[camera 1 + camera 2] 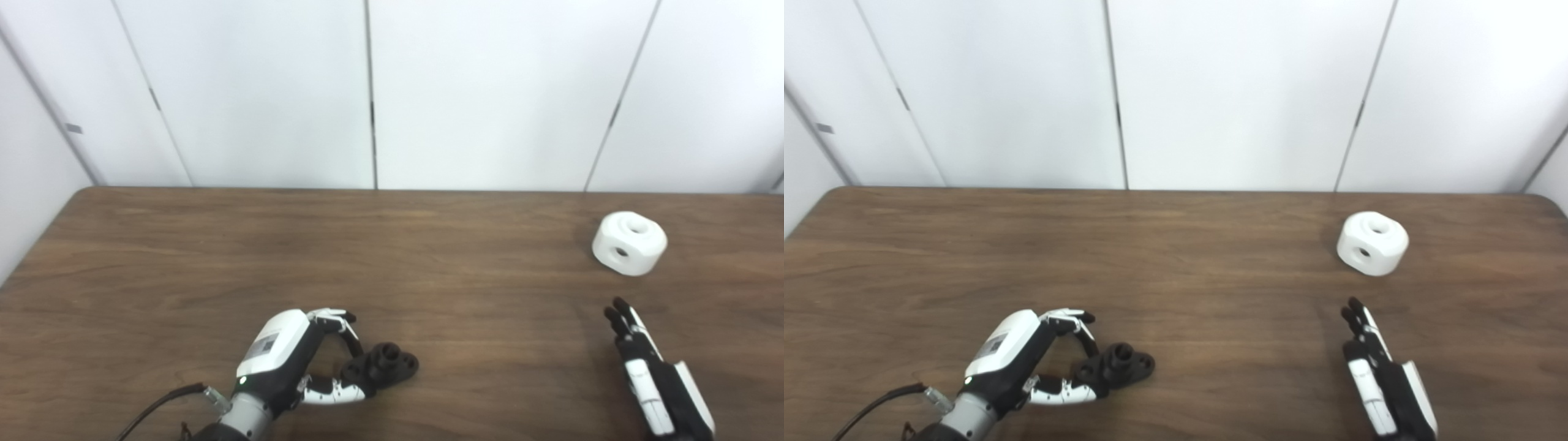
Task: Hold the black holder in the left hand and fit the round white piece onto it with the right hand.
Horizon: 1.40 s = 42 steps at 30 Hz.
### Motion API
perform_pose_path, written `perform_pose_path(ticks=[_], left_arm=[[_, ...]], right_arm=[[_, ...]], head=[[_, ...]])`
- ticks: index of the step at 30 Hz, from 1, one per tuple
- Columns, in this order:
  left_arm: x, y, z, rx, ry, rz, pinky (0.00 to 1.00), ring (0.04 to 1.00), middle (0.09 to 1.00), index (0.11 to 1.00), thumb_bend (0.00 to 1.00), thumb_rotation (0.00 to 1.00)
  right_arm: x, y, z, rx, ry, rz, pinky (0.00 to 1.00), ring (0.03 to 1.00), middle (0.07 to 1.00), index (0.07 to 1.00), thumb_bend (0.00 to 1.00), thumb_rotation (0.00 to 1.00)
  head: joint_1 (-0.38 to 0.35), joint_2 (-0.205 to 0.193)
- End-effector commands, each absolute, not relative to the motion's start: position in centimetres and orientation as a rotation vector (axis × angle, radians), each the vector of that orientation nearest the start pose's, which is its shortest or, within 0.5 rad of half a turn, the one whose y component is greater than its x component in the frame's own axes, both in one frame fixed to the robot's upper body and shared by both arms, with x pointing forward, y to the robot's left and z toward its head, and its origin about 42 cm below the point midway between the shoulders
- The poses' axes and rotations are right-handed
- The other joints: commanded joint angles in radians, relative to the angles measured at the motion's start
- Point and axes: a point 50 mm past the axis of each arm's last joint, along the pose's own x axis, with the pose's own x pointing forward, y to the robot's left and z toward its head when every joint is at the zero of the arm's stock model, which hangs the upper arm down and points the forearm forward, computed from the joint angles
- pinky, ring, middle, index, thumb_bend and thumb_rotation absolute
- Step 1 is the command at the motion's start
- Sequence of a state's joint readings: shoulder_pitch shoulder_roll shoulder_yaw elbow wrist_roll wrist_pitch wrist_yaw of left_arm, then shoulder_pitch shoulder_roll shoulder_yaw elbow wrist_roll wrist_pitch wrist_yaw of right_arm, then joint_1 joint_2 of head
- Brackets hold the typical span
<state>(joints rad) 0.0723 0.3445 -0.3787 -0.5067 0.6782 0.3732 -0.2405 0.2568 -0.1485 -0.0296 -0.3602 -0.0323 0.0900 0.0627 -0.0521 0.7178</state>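
The black holder [381, 366] lies on the wooden table [392, 263] near its front edge, left of centre. My left hand [288, 358] is shut on the holder's left end, fingers arching over it and thumb pressing from the near side. The round white piece [629, 242], with a hole on top and one in its side, sits far right toward the back of the table. Well short of that piece, my right hand [646, 367] stays low at the front right, open with fingers stretched out straight and holding nothing.
White wall panels [367, 92] stand right behind the table's back edge. A dark cable [156, 407] trails from my left wrist at the bottom left. Bare tabletop lies between the two hands.
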Motion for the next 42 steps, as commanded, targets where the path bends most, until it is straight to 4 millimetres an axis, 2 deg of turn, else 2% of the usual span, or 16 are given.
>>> perform_pose_path(ticks=[1,6,11,15,19,34,42], left_arm=[[21.7,19.6,16.6,0.920,-0.042,-0.453,0.76,0.884,0.827,0.488,0.51,0.05],[20.7,19.2,16.2,0.946,-0.068,-0.516,0.77,0.890,0.841,0.489,0.51,0.05],[20.2,19.1,15.8,0.967,-0.088,-0.593,0.82,0.909,0.853,0.489,0.51,0.06],[20.0,19.1,15.4,0.997,-0.091,-0.625,0.85,0.910,0.852,0.490,0.51,0.06],[19.9,19.1,15.0,1.033,-0.100,-0.622,0.89,0.906,0.846,0.490,0.51,0.06],[20.3,19.4,14.6,1.202,-0.117,-0.595,0.90,0.891,0.827,0.490,0.51,0.05],[20.3,19.1,14.9,1.237,-0.128,-0.580,0.92,0.901,0.830,0.490,0.51,0.05]], right_arm=[[20.2,-25.8,14.3,-0.182,-0.052,0.011,1.00,0.990,0.964,0.979,0.57,0.96],[20.3,-25.2,14.8,-0.176,-0.047,0.010,1.00,0.991,0.963,0.980,0.56,0.96],[20.3,-24.8,15.3,-0.183,-0.040,0.006,1.00,0.997,0.964,0.981,0.53,0.97],[20.2,-24.6,15.6,-0.181,-0.041,0.006,1.00,0.995,0.961,0.981,0.56,0.98],[20.2,-24.5,15.9,-0.173,-0.047,0.004,1.00,0.992,0.959,0.983,0.59,0.96],[20.0,-24.7,16.6,-0.176,-0.040,0.007,1.00,0.992,0.956,0.979,0.59,0.98],[20.0,-25.0,16.8,-0.179,-0.034,0.008,1.00,0.994,0.960,0.977,0.58,0.97]], head=[[-0.008,0.004],[-0.036,0.031],[-0.056,0.050],[-0.064,0.058],[-0.068,0.069],[-0.064,0.092],[-0.062,0.098]])
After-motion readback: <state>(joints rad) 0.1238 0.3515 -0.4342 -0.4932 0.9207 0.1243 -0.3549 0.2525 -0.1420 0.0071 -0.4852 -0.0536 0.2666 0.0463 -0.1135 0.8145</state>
